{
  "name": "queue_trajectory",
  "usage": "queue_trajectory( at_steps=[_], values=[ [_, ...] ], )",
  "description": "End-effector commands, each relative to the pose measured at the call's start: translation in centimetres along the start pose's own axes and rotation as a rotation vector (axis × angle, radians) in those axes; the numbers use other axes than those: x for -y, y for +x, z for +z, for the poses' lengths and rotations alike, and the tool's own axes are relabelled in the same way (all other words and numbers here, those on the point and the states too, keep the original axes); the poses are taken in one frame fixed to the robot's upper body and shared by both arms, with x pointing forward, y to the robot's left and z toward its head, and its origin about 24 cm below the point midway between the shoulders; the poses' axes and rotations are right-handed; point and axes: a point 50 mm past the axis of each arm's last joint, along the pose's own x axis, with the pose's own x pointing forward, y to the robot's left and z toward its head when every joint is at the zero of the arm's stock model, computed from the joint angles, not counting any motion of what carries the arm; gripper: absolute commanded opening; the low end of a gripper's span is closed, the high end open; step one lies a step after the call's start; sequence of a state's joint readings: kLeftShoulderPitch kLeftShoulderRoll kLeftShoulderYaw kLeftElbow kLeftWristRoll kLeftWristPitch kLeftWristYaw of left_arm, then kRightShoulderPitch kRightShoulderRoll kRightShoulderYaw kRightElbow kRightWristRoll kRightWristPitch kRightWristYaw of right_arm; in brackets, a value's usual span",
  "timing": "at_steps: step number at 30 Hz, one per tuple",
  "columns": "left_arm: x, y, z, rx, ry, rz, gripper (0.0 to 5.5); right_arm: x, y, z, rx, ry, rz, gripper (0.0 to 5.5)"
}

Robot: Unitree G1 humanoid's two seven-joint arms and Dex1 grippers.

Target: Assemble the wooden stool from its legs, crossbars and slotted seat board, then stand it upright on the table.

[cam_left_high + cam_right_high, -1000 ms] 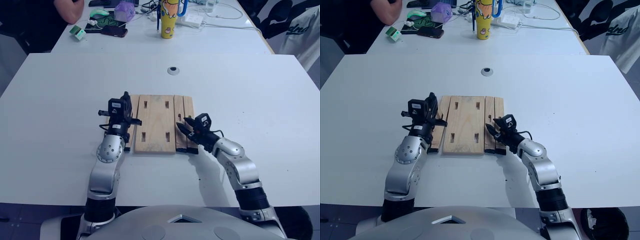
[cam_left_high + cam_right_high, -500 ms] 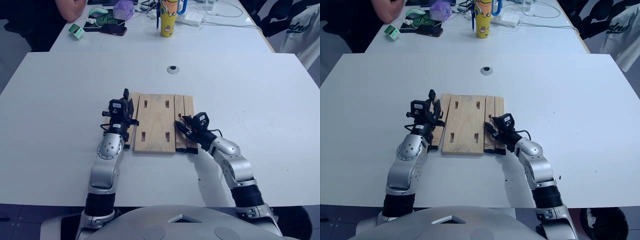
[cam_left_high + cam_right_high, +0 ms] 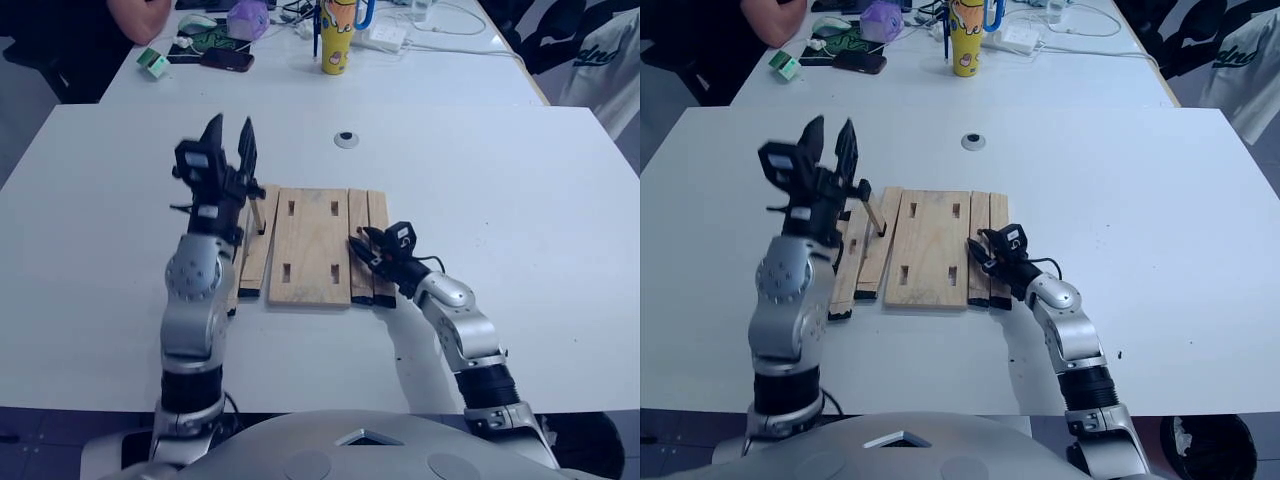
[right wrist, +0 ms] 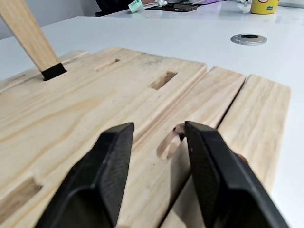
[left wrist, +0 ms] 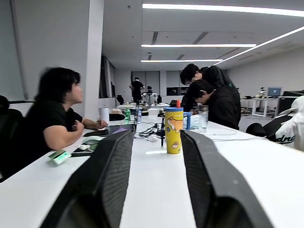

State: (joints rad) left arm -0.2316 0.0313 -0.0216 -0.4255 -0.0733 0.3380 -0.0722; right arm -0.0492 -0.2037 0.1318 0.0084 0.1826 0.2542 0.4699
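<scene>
On the table [image 3: 520, 200], in the left eye view, the board [image 3: 310, 245] lies flat with its four slots up. Two slats [image 3: 358, 212] lie touching its right edge, side by side. Two more pieces [image 3: 256, 262] lie along its left edge. A thin stick [image 3: 258, 213] with a dark tip stands tilted at the board's far left corner; a hole in the wood holds it up by that tip. The left gripper [image 3: 230, 125] hangs high above that corner, its fingers spread and nothing between them. The right gripper [image 3: 362, 243] sits low over the near half of the inner slat, fingers apart.

The right eye view has the same layout: left gripper [image 3: 832, 128] up and spread, right gripper [image 3: 977, 250] down at the slats.

From the left wrist, both fingers [image 5: 104, 180] stand wide apart and bare, pointing level toward a far table with a yellow cup [image 5: 173, 130].

From the right wrist, the right gripper [image 4: 156, 130] hovers just over the inner slat [image 4: 209, 90], fingers parted and gripping nothing, a hole in the slat's top face between them. The outer slat [image 4: 261, 104] touches it, the board [image 4: 95, 95] lies on its other side, and the stick [image 4: 31, 33] leans at the board's far edge.
</scene>
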Motion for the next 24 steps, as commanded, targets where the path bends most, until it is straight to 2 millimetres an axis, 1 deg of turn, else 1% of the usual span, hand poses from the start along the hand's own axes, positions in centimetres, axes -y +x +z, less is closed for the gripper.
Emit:
queue_trajectory(
  at_steps=[1, 4, 8, 12, 17, 18, 19, 20, 21, 22, 23, 24],
  values=[
    [-0.8, 2.8, -0.2, -0.092, -0.037, -0.039, 1.04, -0.3, 0.5, -0.7, -0.030, 0.012, -0.010, 1.98],
    [-1.3, 3.3, -0.3, -0.133, -0.044, -0.048, 0.50, -0.3, 0.6, -0.7, -0.028, 0.009, -0.007, 1.98],
    [-1.2, 3.4, -0.4, -0.151, -0.053, -0.058, 0.04, -0.3, 0.7, -0.8, -0.024, 0.011, -0.019, 1.98],
    [-1.0, 3.8, 0.2, -0.139, -0.062, -0.076, 0.04, -0.5, 0.7, -0.8, -0.022, 0.010, -0.020, 1.98],
    [-0.8, 4.5, 2.2, -0.054, -0.036, -0.088, 0.04, -0.6, 0.8, -0.9, -0.019, 0.008, -0.024, 1.98],
    [-0.7, 4.6, 2.3, -0.050, -0.027, -0.084, 0.04, -0.6, 0.8, -0.9, -0.020, 0.007, -0.023, 1.98],
    [-0.7, 4.6, 2.0, -0.065, -0.018, -0.082, 0.04, -0.6, 0.8, -0.9, -0.020, 0.005, -0.023, 1.98],
    [-0.8, 4.5, 1.2, -0.106, -0.012, -0.076, 0.04, -0.6, 0.9, -0.8, -0.020, 0.004, -0.021, 1.98],
    [-0.9, 4.1, -0.3, -0.176, -0.006, -0.075, 0.04, -0.6, 0.9, -0.8, -0.020, 0.002, -0.018, 1.98],
    [-0.9, 3.6, -2.2, -0.274, 0.000, -0.083, 0.04, -0.6, 0.9, -0.8, -0.020, 0.000, -0.016, 1.98],
    [-1.2, 2.5, -4.8, -0.412, -0.015, -0.079, 0.04, -0.6, 1.0, -0.7, -0.020, -0.002, -0.012, 1.98],
    [-1.4, 1.5, -6.9, -0.510, -0.024, -0.075, 0.04, -0.6, 0.9, -0.7, -0.021, -0.004, -0.012, 1.98]
  ],
)
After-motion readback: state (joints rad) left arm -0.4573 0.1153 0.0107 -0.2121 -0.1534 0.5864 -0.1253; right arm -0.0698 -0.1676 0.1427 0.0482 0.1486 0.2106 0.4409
